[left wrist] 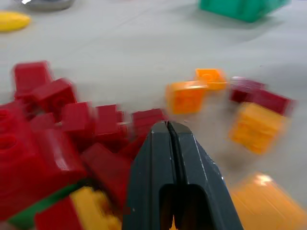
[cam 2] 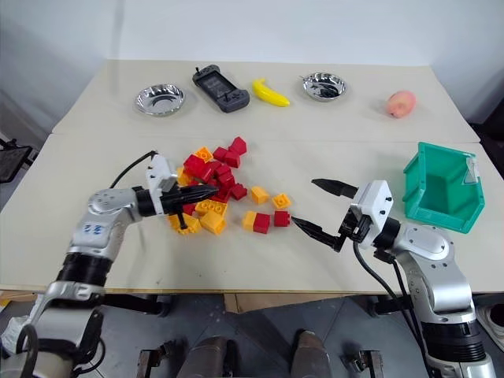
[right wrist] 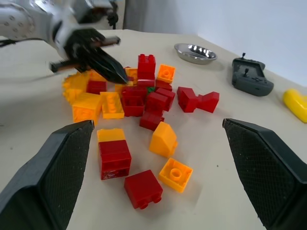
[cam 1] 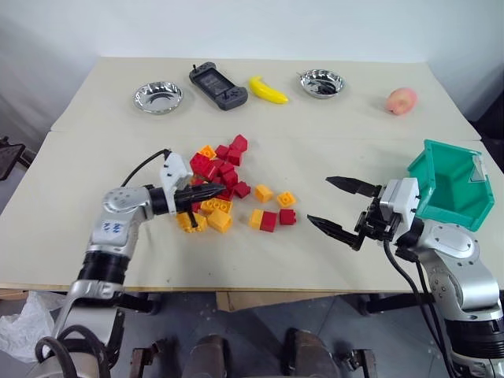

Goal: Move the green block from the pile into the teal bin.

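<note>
I see my left gripper point(cam 1: 214, 190) pinched together, empty, tip in the pile point(cam 1: 224, 185) beside the half-buried green block point(left wrist: 36, 207), my right gripper point(cam 1: 337, 205) spread wide near the teal bin point(cam 1: 449, 189).

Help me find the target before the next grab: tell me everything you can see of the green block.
Little of the green block shows. In the left wrist view it is a dark-green strip of smooth plastic low in the pile, wedged under red bricks with a yellow brick against it. In the right wrist view it is a green speck between red bricks at the heap's middle. No studs are visible and its pose cannot be told. The left gripper, shut and empty, pokes into the pile beside it; whether they touch is unclear.
</note>
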